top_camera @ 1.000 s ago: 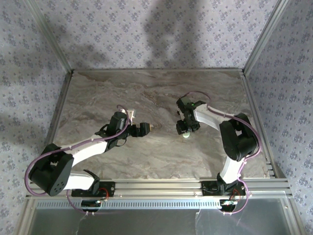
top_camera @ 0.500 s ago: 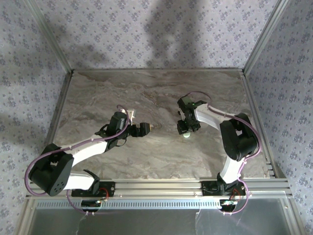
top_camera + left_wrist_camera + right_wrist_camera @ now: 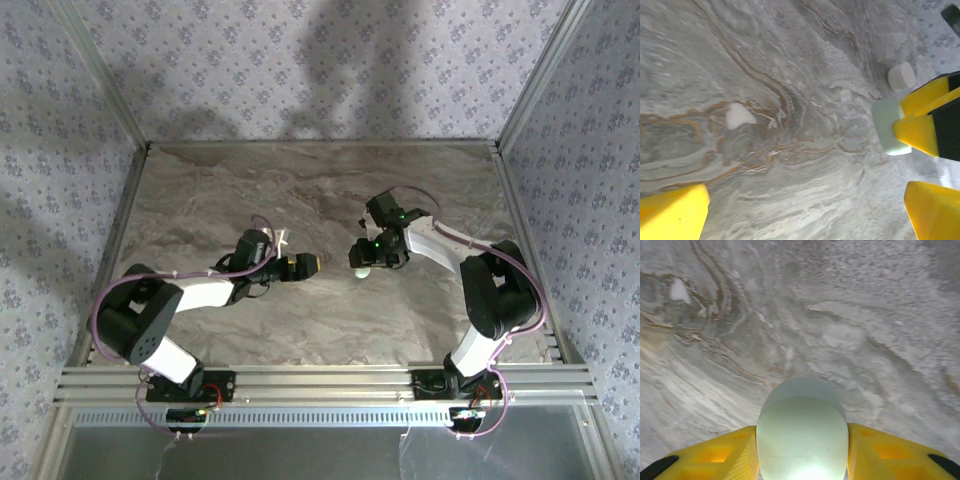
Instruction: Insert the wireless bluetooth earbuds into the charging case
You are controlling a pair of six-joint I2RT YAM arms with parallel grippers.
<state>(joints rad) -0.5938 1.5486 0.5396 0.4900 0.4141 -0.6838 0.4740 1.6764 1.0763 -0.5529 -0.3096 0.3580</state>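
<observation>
Right, my right gripper (image 3: 803,460) is clamped on the charging case (image 3: 801,415), with its yellow pads (image 3: 725,455) pressing the two flanks of the pale oval shell at the bottom centre of the right wrist view. In the top view the case sits at the tip of that claw near the middle of the frame, over the marble-patterned tabletop (image 3: 200,190). I cannot tell whether it touches the marble.

My left gripper (image 3: 802,212) has its jaws fully apart and holds nothing, its tips pointing at the case from just beside it. At the upper right of the left wrist view, what I take for an earbud (image 3: 901,76), a small white round piece, lies on the marble near the held case.

I judge the case light, hard and slick. Its curved shell could squirt out of a grip, so the flanks are the place to hold it. The earbud looks tiny and likely to roll, and I would pinch it gently across its widest part.
</observation>
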